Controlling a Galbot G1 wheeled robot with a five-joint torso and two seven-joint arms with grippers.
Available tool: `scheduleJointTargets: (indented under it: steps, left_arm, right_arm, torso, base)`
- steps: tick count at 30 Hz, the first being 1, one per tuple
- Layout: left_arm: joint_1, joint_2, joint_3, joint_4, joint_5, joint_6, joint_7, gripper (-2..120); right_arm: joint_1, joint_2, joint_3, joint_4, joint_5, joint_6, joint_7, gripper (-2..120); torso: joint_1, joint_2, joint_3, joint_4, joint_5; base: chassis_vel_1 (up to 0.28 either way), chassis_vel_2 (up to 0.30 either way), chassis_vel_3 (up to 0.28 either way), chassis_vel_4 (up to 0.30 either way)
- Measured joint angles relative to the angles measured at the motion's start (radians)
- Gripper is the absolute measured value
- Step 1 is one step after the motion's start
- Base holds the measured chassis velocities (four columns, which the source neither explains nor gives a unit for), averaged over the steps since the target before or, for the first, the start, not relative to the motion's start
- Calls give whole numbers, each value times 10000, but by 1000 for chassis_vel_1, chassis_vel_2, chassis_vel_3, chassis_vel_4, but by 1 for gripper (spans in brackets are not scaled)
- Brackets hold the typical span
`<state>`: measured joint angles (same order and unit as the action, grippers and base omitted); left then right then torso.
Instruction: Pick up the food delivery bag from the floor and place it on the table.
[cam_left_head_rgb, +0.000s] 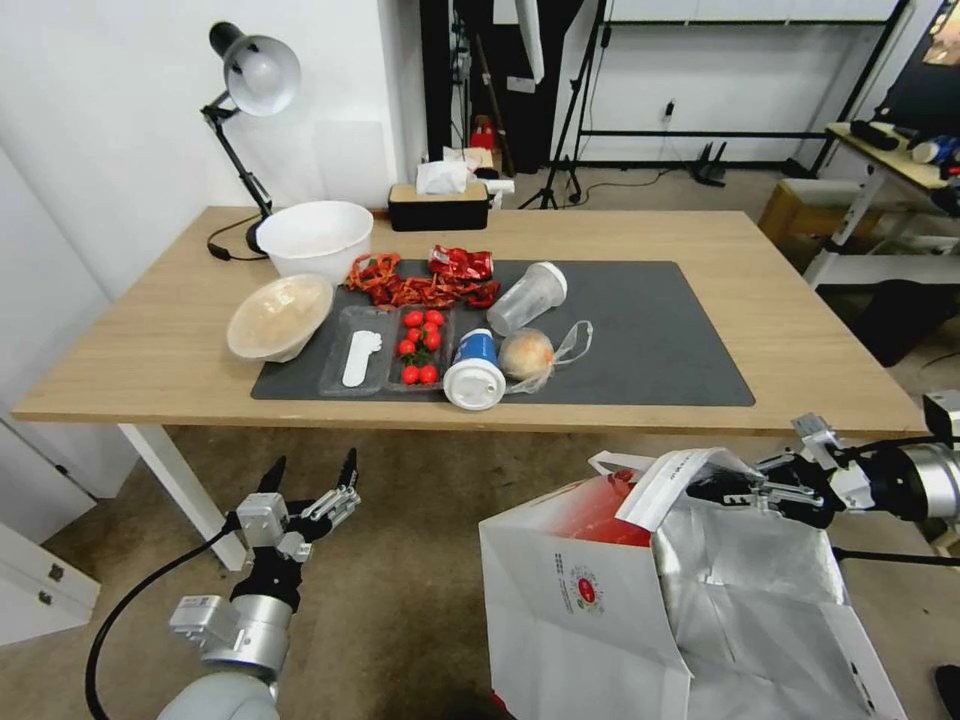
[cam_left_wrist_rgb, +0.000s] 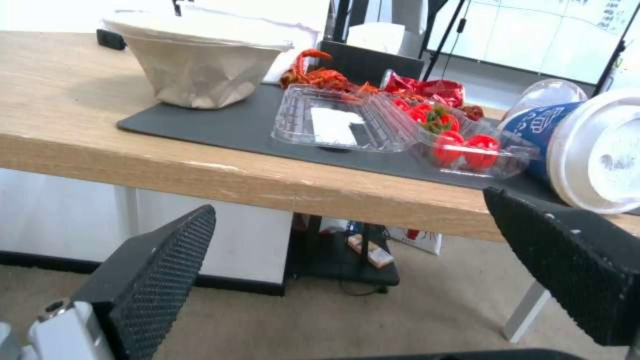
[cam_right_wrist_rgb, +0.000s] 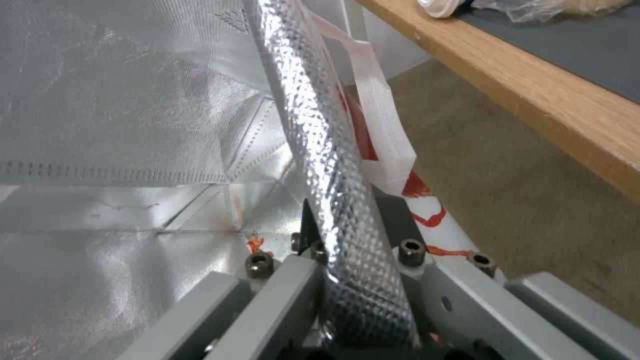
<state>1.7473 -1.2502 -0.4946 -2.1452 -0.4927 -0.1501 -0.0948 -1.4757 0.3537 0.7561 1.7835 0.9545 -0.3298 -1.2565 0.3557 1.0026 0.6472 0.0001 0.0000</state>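
The right gripper (cam_left_head_rgb: 722, 487) is clamping the foil-lined rim of the food delivery bag (cam_left_head_rgb: 600, 600), which is sitting in front of the table (cam_left_head_rgb: 150, 340), its top just below the table's near edge. Whether the bag's base is touching the floor (cam_left_head_rgb: 400, 580) cannot be told. The right wrist view is showing what the head view is not: the silver rim (cam_right_wrist_rgb: 333, 175) pinched between the closed jaws, one white strap handle (cam_right_wrist_rgb: 380, 120) hanging just beside it, and the bag's bare foil interior. The left gripper (cam_left_head_rgb: 310, 478) is hovering low before the table with its two fingers spread apart, holding nothing; its wrist view is looking at the table edge and under the tabletop.

On the dark mat (cam_left_head_rgb: 650, 340) are lying one clear tray (cam_left_head_rgb: 385, 350) with two compartments, one holding a white utensil, the other eight cherry tomatoes (cam_left_head_rgb: 420, 345). Beside it are lying one blue cup (cam_left_head_rgb: 474, 368) on its side, one clear cup (cam_left_head_rgb: 528, 296), and one bun (cam_left_head_rgb: 527, 354) in a plastic bag. Two bowls (cam_left_head_rgb: 315, 238) are standing at the left.
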Motion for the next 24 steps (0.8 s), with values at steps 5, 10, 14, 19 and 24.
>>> scheduleJointTargets:
  steps: [5, 10, 14, 19, 24]
  left_arm:
    - [-14, 8, 6, 28, -12, -8, 1, 100]
    - [-19, 13, 18, 36, -13, -35, 1, 100]
    - [-13, 20, 17, 54, -13, -74, 1, 100]
    - [5, 13, 16, 55, -12, -121, 1, 100]
    - [65, -30, 21, 54, 25, -174, 30, 100]
  right_arm:
    - [9, -17, -11, -29, 0, 5, 0, 0]
    - [28, -53, -18, -48, 2, 9, 0, 0]
    - [18, -64, -5, -48, 7, 10, -67, 0]
    - [-3, -112, 54, -48, 53, 10, -163, 0]
    - [1, -323, 161, -56, 300, -5, -226, 0]
  torso:
    - [-1, -5, -3, 0, -1]
    - [-16, -40, -23, 0, -1]
    - [-25, -58, -33, 0, 0]
    - [-31, -71, -41, -1, 0]
    - [-38, -87, -50, 0, 0]
  base:
    - [0, 0, 0, 0]
    - [0, 0, 0, 0]
    - [0, 0, 0, 0]
    - [0, 0, 0, 0]
    - [0, 0, 0, 0]
